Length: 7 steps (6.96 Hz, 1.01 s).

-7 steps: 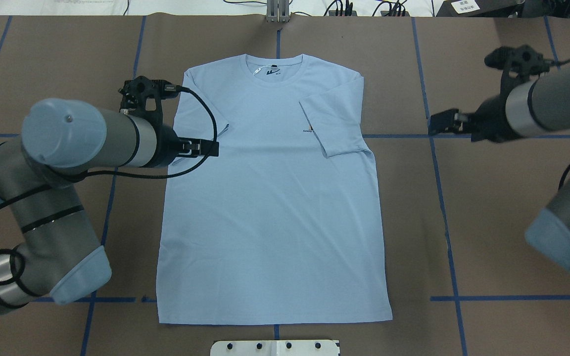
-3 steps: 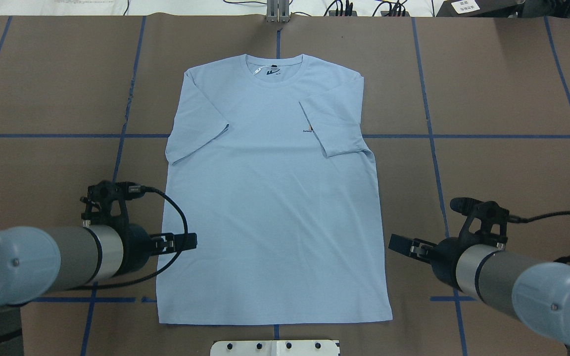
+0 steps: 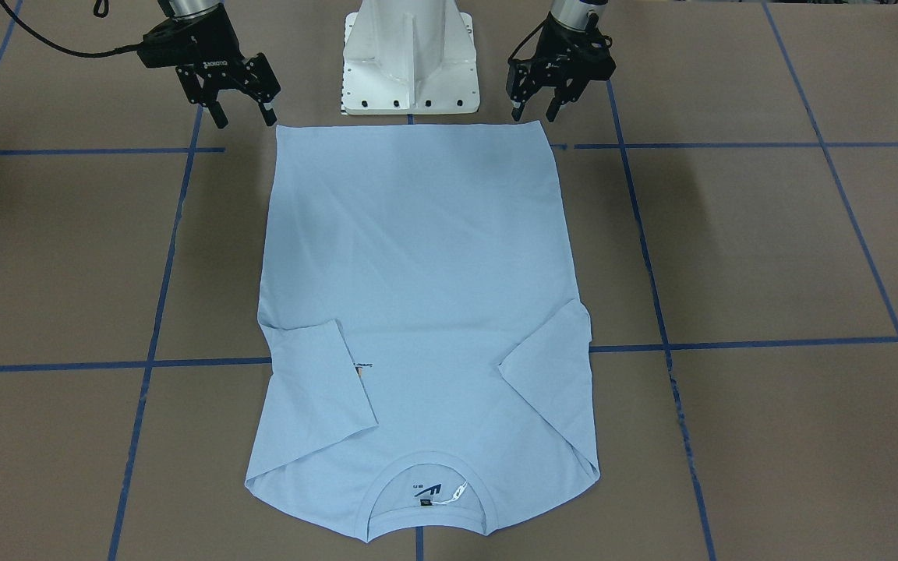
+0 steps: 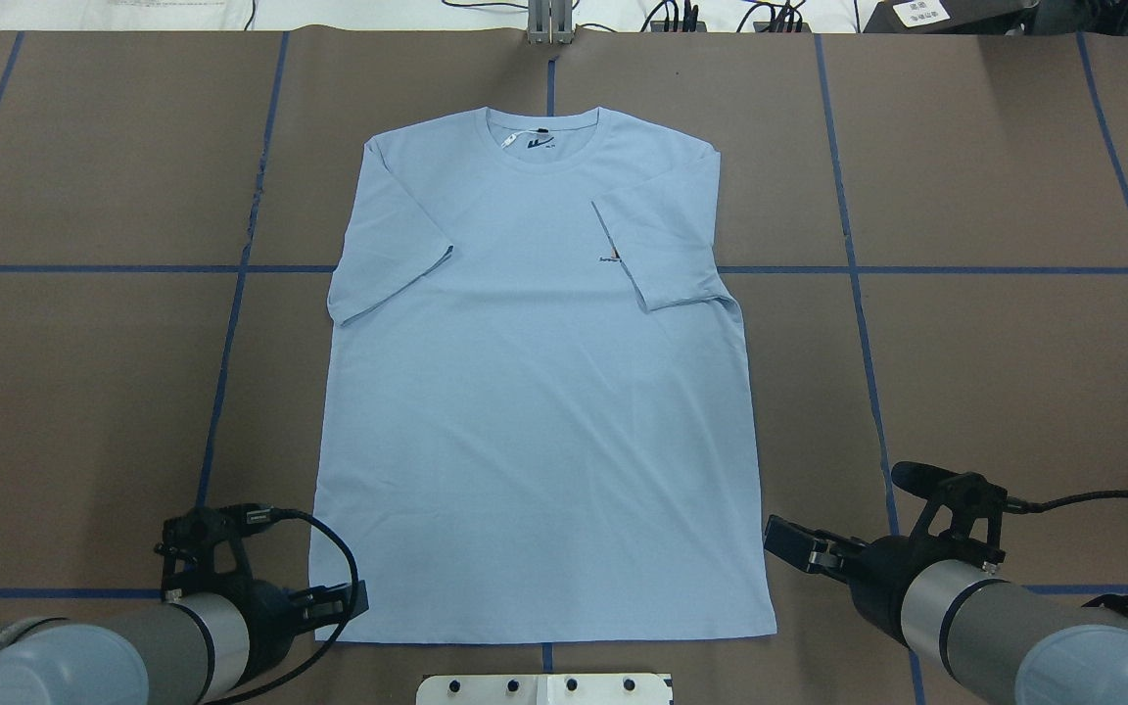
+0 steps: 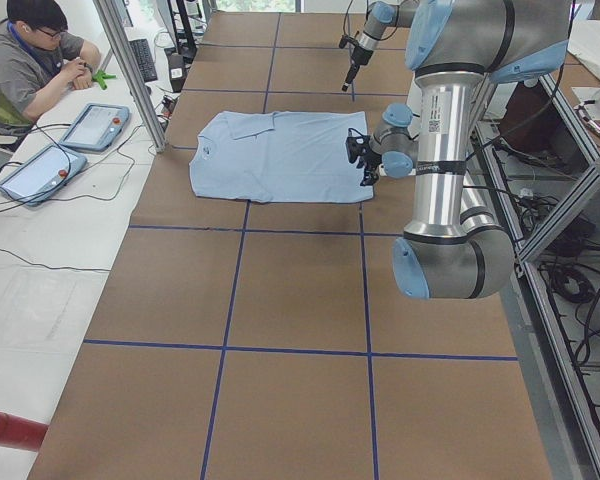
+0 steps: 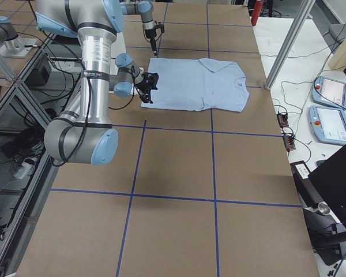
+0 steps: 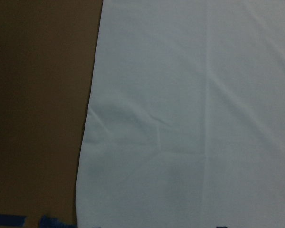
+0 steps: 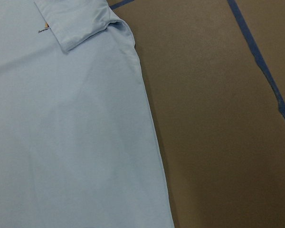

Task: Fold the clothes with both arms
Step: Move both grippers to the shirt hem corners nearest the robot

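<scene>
Front-facing view: your left gripper (image 3: 533,117) and right gripper (image 3: 244,118) are hovering, jaws spread and empty, beside the hem corners of the T-shirt (image 3: 418,257) lying flat on the table (image 3: 730,234). You're probably preparing the hem grasp, which calls for pinching both corners evenly.

Light blue T-shirt (image 4: 535,411) on brown table (image 4: 1014,392) gridded with blue tape lines (image 4: 1014,268).

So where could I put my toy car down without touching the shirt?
Bare table shows on both sides of the shirt, and beyond its collar. Crowded by the hem: the left end effector, right end effector and white base.
</scene>
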### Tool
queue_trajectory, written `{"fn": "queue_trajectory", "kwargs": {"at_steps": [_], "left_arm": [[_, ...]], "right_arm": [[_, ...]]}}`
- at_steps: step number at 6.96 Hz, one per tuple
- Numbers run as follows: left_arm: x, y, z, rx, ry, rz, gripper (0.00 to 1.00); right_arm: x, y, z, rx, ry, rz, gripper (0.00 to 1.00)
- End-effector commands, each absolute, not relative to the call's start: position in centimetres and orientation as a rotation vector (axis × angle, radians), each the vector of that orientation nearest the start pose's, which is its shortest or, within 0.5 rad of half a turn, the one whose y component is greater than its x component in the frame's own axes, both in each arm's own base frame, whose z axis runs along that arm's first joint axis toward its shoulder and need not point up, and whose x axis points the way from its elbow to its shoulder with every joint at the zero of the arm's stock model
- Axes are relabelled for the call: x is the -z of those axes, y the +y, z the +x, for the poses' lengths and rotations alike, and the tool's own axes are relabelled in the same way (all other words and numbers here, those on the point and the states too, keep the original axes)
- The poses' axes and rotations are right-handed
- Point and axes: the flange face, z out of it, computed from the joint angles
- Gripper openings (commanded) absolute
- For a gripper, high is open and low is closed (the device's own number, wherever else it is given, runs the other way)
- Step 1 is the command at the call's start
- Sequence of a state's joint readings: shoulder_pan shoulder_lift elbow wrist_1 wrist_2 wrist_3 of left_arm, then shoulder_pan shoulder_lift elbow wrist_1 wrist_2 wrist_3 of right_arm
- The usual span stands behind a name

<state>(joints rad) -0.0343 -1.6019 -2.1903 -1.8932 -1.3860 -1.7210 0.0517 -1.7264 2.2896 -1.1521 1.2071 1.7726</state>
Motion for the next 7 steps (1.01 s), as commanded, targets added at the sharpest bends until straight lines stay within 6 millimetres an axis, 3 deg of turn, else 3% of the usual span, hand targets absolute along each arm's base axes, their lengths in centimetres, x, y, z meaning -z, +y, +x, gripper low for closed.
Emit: {"fn": "queue_trajectory", "kwargs": {"at_steps": [1,3,7], "left_arm": [[-33.9,-14.8,47.7,0.254,0.905,0.103,0.70],[-34.4,-14.8,50.2,0.252,0.889,0.103,0.59],[-34.9,-14.9,49.9,0.252,0.880,0.105,0.37]], "right_arm": [[-34.2,-18.6,-39.1,-0.407,-1.002,0.263,0.98],[-34.3,-18.7,-39.1,-0.411,-1.001,0.272,0.98],[-34.3,-18.4,-39.3,-0.405,-1.000,0.268,0.98]]}}
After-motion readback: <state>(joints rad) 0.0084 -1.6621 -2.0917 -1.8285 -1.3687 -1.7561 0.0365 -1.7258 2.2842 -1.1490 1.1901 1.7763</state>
